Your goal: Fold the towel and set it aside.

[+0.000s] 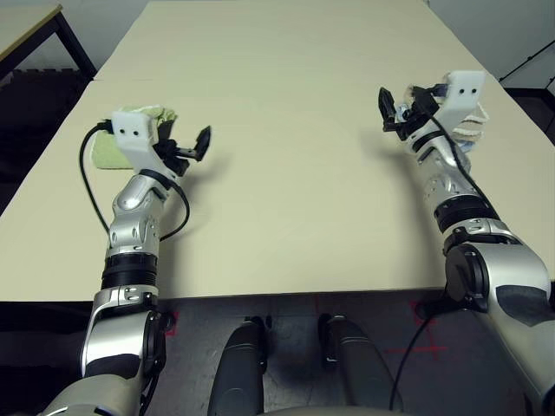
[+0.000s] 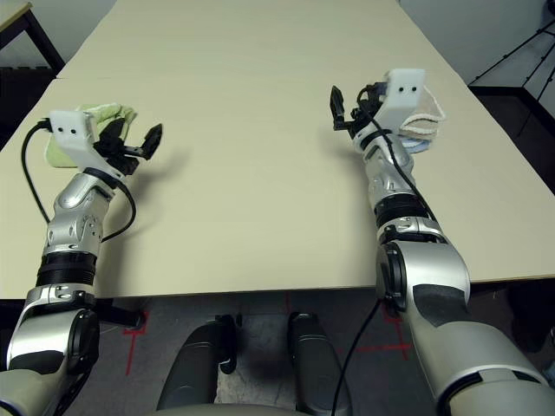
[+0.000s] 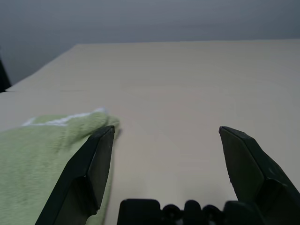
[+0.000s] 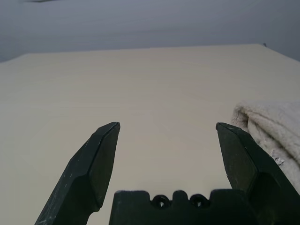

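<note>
The towel [image 4: 276,133], a cream-beige terry cloth, lies bunched near the table's right edge, partly hidden behind my right wrist in the head views [image 2: 427,115]. My right gripper [image 1: 401,102] hovers just left of it, open, with bare tabletop between its fingers [image 4: 101,159]. My left gripper [image 1: 186,143] stands open over the table's left side, nothing between its fingers [image 3: 93,164].
A light green towel [image 1: 108,154] lies folded under and beside my left wrist, its corner by the left finger [image 3: 42,154]. A bit of light blue cloth [image 2: 418,144] shows under the beige towel. The broad beige table [image 1: 286,104] stretches ahead. A dark side table [image 1: 30,26] stands far left.
</note>
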